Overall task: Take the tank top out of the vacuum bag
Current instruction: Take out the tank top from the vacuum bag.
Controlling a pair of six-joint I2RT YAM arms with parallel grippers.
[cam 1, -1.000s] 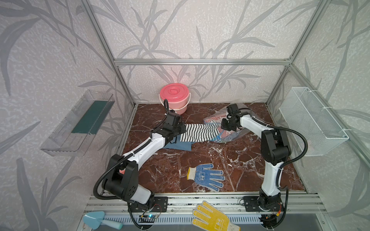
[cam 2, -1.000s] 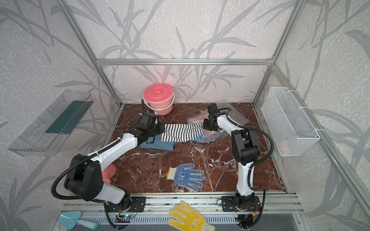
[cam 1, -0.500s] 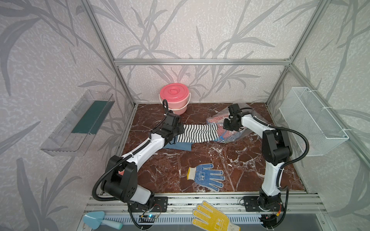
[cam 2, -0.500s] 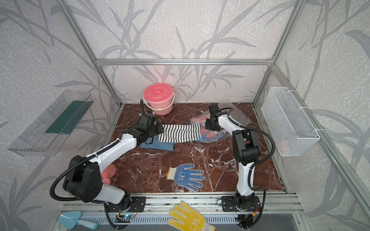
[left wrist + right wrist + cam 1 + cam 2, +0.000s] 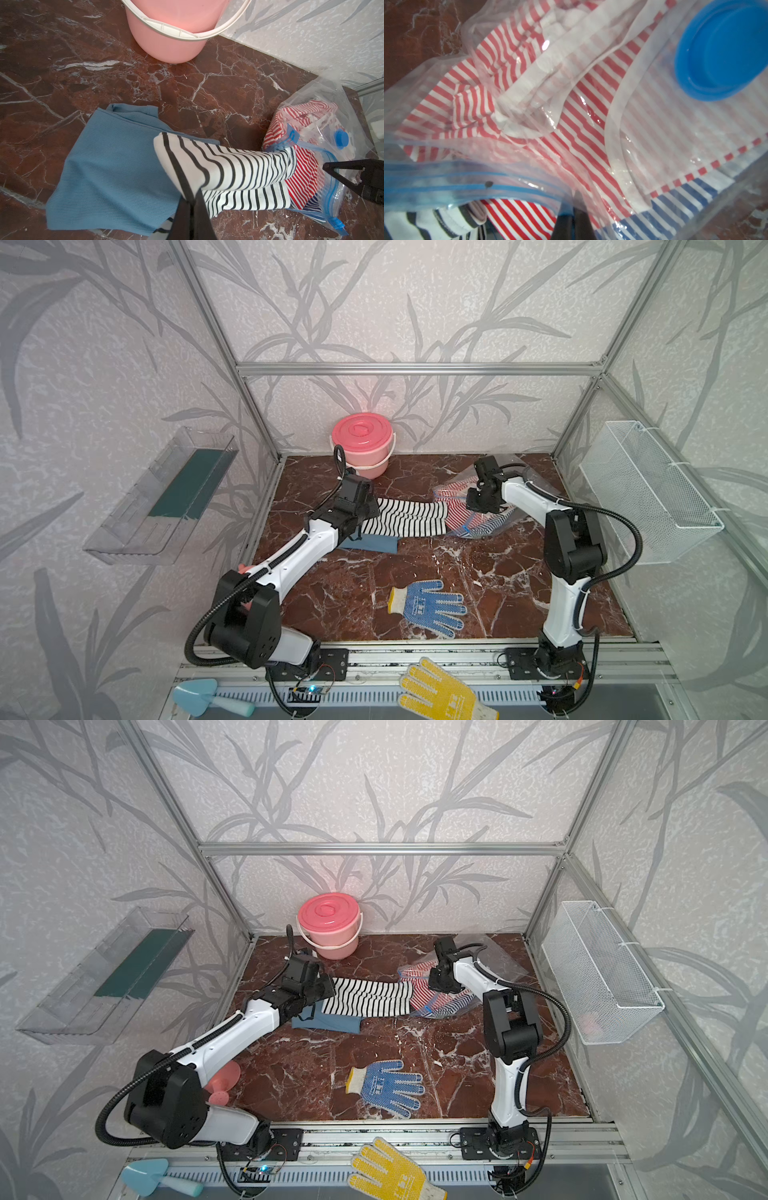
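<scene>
Leaf-patterned wallpaper and aluminium framing enclose a red-brown marble tabletop (image 5: pixel 415 564). A white wire basket (image 5: pixel 648 489) hangs on one side wall and a clear plastic tray (image 5: pixel 166 497) on the opposite one.

Both arms reach toward the back of the table. The vacuum bag (image 5: pixel 490 524) lies crumpled near the back corner below the wire basket. A red-and-white striped garment (image 5: pixel 581 124) and a blue-and-white striped one (image 5: pixel 685 195) show through its film.

The tank top (image 5: pixel 405 518), white with black stripes, is stretched between the bag and the left arm. One end is just outside the bag's mouth, by the blue zip strip (image 5: pixel 330 182). The rest is out over the marble. The left gripper (image 5: pixel 192 199) is clamped tight on the tank top's free end, its fingers pressed together around the fabric. The right gripper (image 5: pixel 572 207) is likewise closed, pinching the bag's film just beside the zip strip.

A blue ribbed garment (image 5: pixel 108 166) lies flat under the tank top's lifted end. A pink lidded bucket (image 5: pixel 363 443) stands against the back wall, near the left gripper.

A blue-dotted work glove (image 5: pixel 430 605) lies on the marble toward the front, between the arm bases. A yellow glove (image 5: pixel 440 693) and a light-blue trowel (image 5: pixel 195 697) rest on the front rail. The bag's round blue valve cap (image 5: pixel 724 47) sits close to the right gripper.
</scene>
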